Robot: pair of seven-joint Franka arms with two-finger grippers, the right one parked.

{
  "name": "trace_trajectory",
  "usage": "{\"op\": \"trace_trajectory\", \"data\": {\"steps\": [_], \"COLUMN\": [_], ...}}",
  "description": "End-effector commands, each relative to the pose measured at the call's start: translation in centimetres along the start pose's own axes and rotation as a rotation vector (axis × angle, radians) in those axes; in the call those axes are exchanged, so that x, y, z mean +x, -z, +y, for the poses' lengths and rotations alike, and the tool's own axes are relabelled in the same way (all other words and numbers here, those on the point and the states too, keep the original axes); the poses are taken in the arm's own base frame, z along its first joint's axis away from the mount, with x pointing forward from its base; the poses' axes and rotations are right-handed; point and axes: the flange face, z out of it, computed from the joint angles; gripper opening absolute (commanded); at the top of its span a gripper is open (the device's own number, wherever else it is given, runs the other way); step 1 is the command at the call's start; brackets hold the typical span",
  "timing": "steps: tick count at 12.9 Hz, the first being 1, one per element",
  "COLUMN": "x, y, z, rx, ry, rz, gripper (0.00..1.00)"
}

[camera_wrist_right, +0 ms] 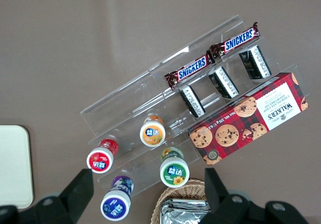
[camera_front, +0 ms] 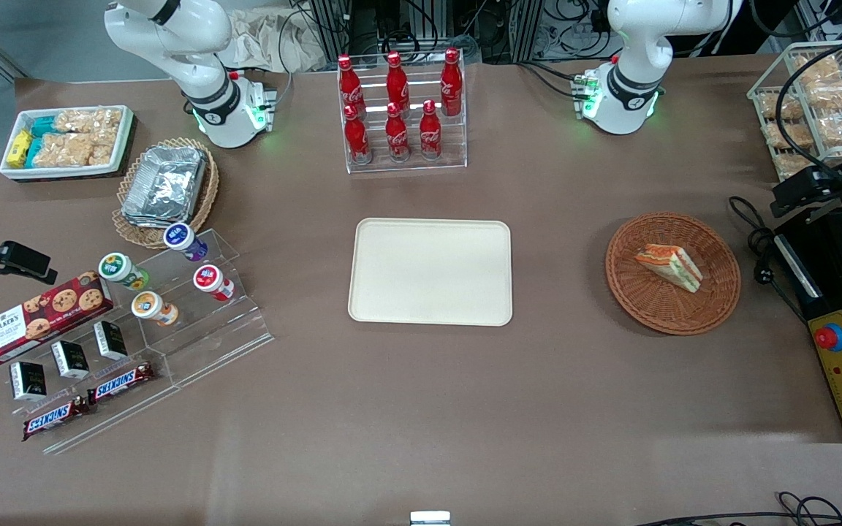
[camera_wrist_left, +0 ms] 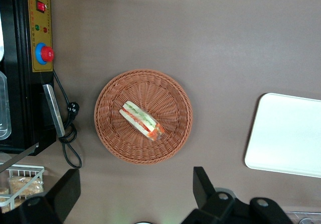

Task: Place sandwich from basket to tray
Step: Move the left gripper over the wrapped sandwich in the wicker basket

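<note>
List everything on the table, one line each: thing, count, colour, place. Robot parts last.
sandwich: 1, pale bread, orange-green filling, in the basket
basket: 1, reddish-brown wicker, toward the working arm's end
tray: 1, cream, mid-table
cola bottles: 6, red, on a clear rack farther from the front camera than the tray
foil containers: stack, silver, in a tan basket
cookie box: 1, red, toward the parked arm's end
Snickers bars: 2, brown, nearer the front camera than the cookie box
gripper: 1, black, open, above the table beside the basket
</note>
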Motion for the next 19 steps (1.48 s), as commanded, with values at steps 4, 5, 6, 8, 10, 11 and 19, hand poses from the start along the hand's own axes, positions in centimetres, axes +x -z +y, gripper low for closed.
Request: {"op": "trace_trajectory", "data": {"steps": [4,5,6,8,10,11,19], "x": [0.5,0.4,0.1,-0.7,-1.5,-2.2,-4.8], "y": [0.0,-0.4,-1.3,-3.2,-6.1,-8.4,-25.2], "z": [-0.2,-0.5,-1.0,-2.0,-2.2,-2.2,-1.4], "rx": [-0.003,-0.004,-0.004,0.005,0.01,0.011,0.017], "ry": [0.025,0.076,0.187,0.266,0.408,0.52,0.95], "rz": [-0.016,-0.032,-0.054,-0.07,-0.064,-0.048,0.012], "gripper": [1.0,1.0,1.0,1.0,1.0,1.0,1.0]}}
